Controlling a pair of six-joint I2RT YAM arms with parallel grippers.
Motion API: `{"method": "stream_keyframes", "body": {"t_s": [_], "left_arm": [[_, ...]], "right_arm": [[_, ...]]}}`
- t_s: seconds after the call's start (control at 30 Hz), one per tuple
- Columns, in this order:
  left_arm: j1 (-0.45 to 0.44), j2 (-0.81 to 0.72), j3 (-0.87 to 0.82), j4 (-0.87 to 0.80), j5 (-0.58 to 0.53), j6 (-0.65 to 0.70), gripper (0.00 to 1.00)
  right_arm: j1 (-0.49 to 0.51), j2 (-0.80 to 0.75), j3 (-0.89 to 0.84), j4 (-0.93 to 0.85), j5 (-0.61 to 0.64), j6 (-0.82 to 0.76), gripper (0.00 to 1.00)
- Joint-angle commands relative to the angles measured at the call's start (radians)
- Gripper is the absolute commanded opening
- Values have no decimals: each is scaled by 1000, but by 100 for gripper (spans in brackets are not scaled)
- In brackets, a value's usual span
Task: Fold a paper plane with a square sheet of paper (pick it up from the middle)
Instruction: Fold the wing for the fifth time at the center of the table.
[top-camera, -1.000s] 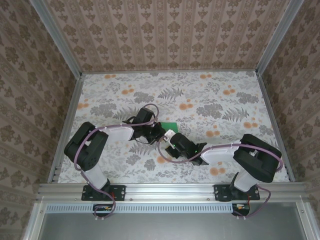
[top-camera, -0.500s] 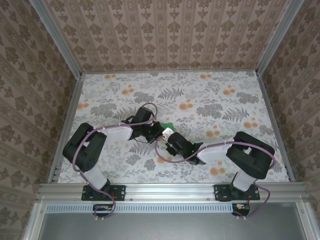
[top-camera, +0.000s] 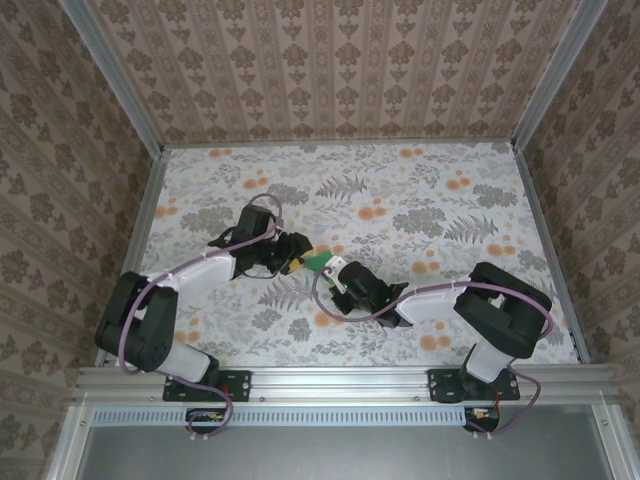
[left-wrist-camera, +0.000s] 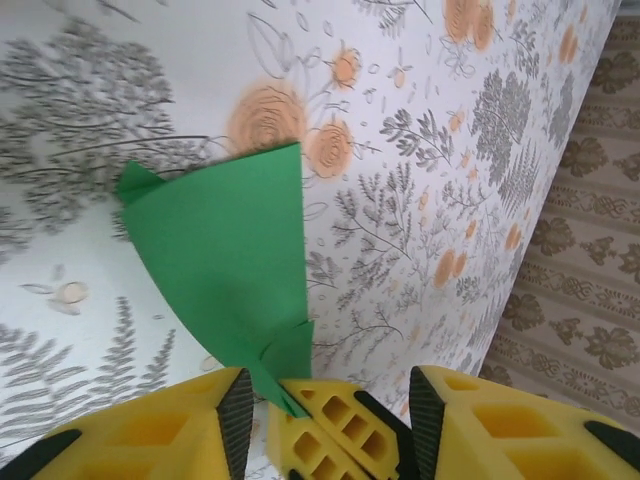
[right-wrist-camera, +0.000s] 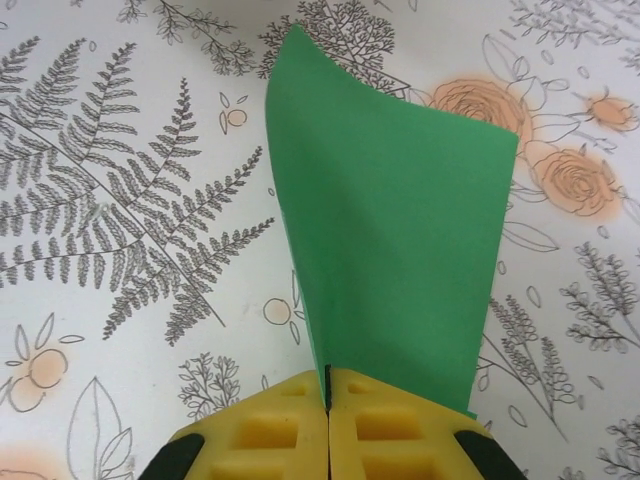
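The right gripper (right-wrist-camera: 328, 400), jaws fully closed, is pinching the small bright green square sheet of paper (right-wrist-camera: 390, 240), which is curling toward twelve o'clock over the floral cloth (right-wrist-camera: 120, 200) mid-table. The left gripper (left-wrist-camera: 330, 388), at the sheet's nine o'clock in the top view, is standing half open and gripping nothing. The sheet is looking bent rather than creased, so I am judging that all the plane's folds are yet to be made.

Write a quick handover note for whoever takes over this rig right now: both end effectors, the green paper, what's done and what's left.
Left end effector: open, jaws standing clear of the right one's fingertips, gripping nothing.
Right end effector: shut on the green paper at its narrow end.
Paper: held above the floral cloth near the table's middle, bent over on itself and fanning out from the grip.
Done: sheet picked up.
Left: no pointed dart shape yet, so the plane folds remain.
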Motion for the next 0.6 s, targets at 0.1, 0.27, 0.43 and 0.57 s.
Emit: {"method": "stream_keyframes", "body": {"t_s": [0.1,0.27,0.43,0.57], "left_arm": [[9,-71,-82,19,-17,66,50],[7,-109,-155,103,-15,73,49],[-14,-131,-196,181,-15,87,47],[-49,-109,-184,222,-12,115,45]], "right_arm": [[-52,-9,16,-24,-182,120,3],[-117,-11,22,-11,-320,230,1],[-185,-4,20,37,-479,348,0],[-235,7,11,88,-571,445,0]]}}
